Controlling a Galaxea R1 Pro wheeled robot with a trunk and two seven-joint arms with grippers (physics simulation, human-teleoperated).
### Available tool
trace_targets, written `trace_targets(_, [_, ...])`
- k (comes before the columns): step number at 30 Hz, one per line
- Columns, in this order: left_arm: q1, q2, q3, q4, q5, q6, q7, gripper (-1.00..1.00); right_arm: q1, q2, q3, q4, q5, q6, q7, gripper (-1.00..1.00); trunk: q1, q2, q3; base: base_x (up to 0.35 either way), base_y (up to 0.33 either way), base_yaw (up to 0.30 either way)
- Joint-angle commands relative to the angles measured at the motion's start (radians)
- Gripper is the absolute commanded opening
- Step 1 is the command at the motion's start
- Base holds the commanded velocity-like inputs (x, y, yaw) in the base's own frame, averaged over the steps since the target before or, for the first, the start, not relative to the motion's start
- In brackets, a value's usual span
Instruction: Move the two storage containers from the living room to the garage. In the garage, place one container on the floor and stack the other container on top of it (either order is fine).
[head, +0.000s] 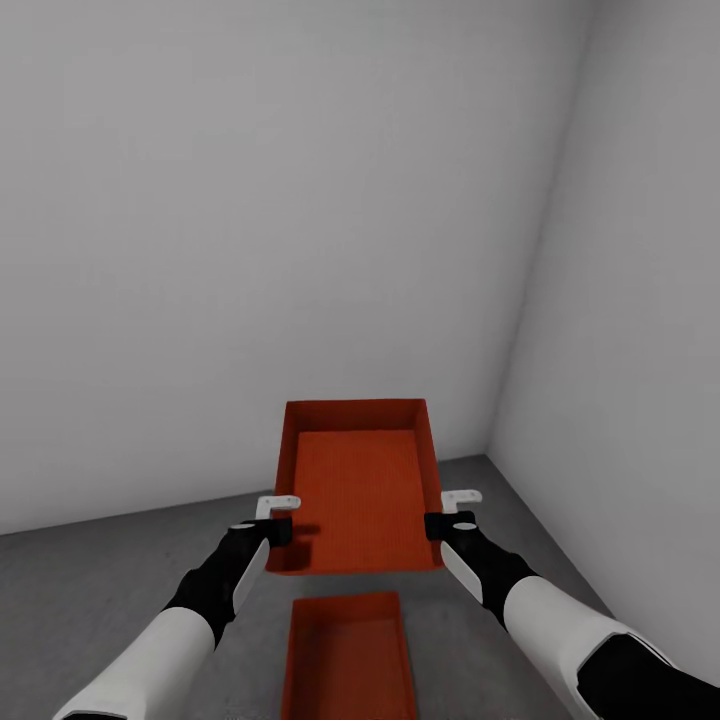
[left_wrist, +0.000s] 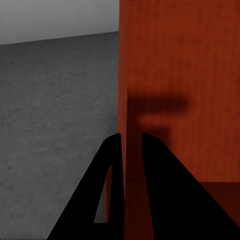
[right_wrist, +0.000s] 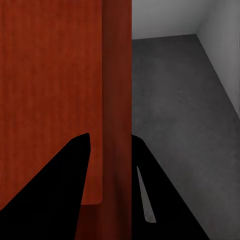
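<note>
A bare garage-like room: plain white walls (head: 250, 250) meet in a corner above the dark grey mottled concrete floor (head: 120, 570).

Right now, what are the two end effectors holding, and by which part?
Both hold one storage container above the floor: the left end effector pinches its left side wall, the right end effector its right side wall.

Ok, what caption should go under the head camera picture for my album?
Both grippers, left and right, hold one orange bin above another bin on the grey floor.
</note>
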Motion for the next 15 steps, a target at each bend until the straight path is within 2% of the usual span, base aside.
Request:
trace_targets(1, [-0.002, 0.002, -0.004, -0.011, 0.027, 0.003, 0.009, -1.00, -0.001, -0.026, 0.028, 0.067, -0.024, 0.004, -0.006, -1.00, 0.001, -0.003, -0.003, 0.000, 0.000, 0.000])
trace_targets(15, [-0.002, 0.002, -0.004, -0.011, 0.027, 0.003, 0.009, -1.00, -0.001, -0.026, 0.028, 0.067, -0.024, 0.004, -0.008, -1.00, 0.001, -0.003, -0.005, 0.000, 0.000, 0.000])
